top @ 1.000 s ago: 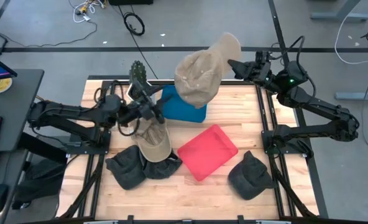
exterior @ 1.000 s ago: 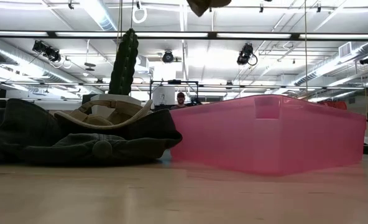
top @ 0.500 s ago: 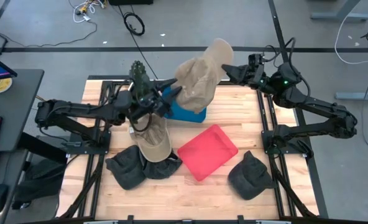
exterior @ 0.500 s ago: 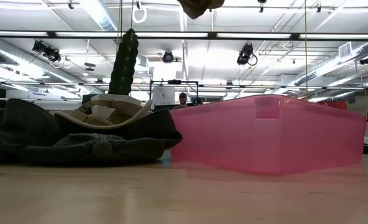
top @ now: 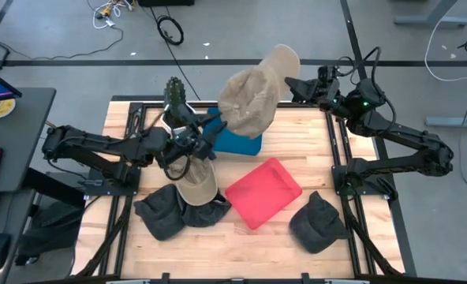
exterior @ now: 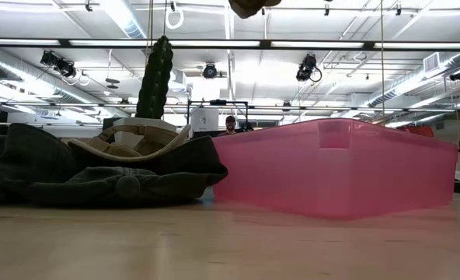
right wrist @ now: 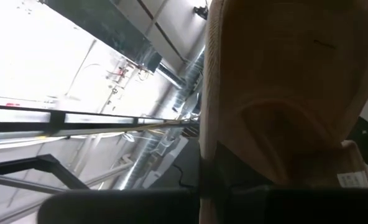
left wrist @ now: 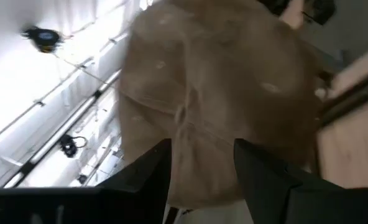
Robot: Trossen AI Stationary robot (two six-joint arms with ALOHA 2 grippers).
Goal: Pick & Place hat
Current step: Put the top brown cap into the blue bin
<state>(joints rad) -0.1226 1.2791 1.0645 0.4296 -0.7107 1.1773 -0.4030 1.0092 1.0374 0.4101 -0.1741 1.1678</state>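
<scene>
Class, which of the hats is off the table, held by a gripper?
The tan hat raised over the blue bin, clamped by the right gripper; the others lie on the table.

left gripper (top: 211,136) still near tan hat (top: 253,96) | hat barely moved

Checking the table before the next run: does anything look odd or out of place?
Yes. A tan hat hangs in mid-air over the blue bin, pinched at its brim by the right hand. The left hand is open just below it. Dark hats lie heaped with another tan one.
</scene>
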